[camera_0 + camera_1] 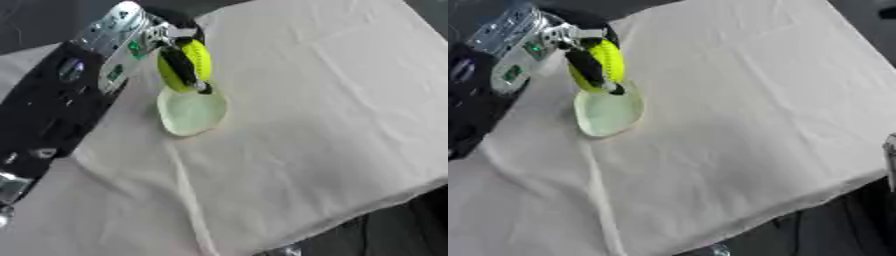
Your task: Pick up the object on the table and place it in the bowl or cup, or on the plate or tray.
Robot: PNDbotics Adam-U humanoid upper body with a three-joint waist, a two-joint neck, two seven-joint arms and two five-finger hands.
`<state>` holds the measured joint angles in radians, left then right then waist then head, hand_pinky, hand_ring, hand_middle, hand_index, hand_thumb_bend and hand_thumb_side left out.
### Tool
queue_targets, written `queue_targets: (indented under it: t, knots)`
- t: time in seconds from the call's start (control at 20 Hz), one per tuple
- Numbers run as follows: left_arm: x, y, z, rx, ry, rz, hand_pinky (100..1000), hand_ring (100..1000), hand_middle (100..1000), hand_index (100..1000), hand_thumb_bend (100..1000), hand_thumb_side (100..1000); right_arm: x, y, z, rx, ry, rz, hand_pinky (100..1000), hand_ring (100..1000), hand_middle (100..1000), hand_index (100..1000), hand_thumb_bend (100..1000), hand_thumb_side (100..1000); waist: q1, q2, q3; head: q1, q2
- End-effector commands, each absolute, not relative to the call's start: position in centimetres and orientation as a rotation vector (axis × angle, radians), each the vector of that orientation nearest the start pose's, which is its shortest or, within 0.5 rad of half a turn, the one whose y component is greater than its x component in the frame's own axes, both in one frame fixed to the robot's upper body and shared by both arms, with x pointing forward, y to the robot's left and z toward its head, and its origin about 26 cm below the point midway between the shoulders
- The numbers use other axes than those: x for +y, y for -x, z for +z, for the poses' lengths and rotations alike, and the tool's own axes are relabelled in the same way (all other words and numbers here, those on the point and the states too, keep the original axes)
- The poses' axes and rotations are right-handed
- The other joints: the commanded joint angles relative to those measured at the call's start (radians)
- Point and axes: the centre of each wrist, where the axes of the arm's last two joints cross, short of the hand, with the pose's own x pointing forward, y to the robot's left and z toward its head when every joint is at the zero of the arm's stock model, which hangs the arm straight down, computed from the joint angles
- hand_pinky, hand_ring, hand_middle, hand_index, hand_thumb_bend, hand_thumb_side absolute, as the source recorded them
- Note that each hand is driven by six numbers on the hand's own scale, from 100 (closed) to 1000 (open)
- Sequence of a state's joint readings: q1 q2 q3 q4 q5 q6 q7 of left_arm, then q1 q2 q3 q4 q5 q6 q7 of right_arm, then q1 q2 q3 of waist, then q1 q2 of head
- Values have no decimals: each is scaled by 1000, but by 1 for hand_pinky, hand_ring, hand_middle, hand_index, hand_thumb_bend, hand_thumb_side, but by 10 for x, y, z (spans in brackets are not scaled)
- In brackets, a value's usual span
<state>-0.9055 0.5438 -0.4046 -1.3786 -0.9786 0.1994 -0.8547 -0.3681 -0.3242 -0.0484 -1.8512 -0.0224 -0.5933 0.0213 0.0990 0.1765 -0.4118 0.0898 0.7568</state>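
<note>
One yellow ball (pixel 194 60) sits clasped in your left hand (pixel 179 47), just above the pale bowl (pixel 191 112) near the desk's (pixel 350 100) far left edge; bare cloth spreads rightward.

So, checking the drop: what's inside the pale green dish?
Nothing visible inside the dish; the left hand holds the yellow ball above its far rim, hiding that edge.
</note>
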Motion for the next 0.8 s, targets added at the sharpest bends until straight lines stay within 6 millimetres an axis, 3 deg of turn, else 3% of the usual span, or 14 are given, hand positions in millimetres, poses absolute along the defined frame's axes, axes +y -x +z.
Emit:
queue_targets:
  t: [0.05,0.6,0.7,0.75,0.8]
  knots:
    - [206,-424,256,-1009,-970,-1703,100,459,863,642,570,593,-273,-328,202,3388,-104,-531,625,751,782,942,100,1000,-7,-9,-5,7,-3]
    - [206,-427,248,-1000,-955,-1716,100,495,891,652,562,636,-271,-328,203,3387,-91,-528,625,751,781,944,100,1000,-5,-4,-7,6,3]
    - [207,-427,247,-988,-950,-1722,192,534,918,667,578,658,-271,-328,203,3388,-91,-528,625,751,782,944,100,1000,-5,-5,-7,6,3]
    - [207,-427,246,-982,-945,-1726,319,601,964,705,634,694,-271,-328,203,3389,-90,-528,625,751,782,944,100,1000,-6,-5,-7,6,4]
    - [207,-427,246,-972,-936,-1733,319,601,964,705,634,694,-271,-328,203,3389,-90,-528,625,751,782,944,100,1000,-6,-6,-6,6,4]
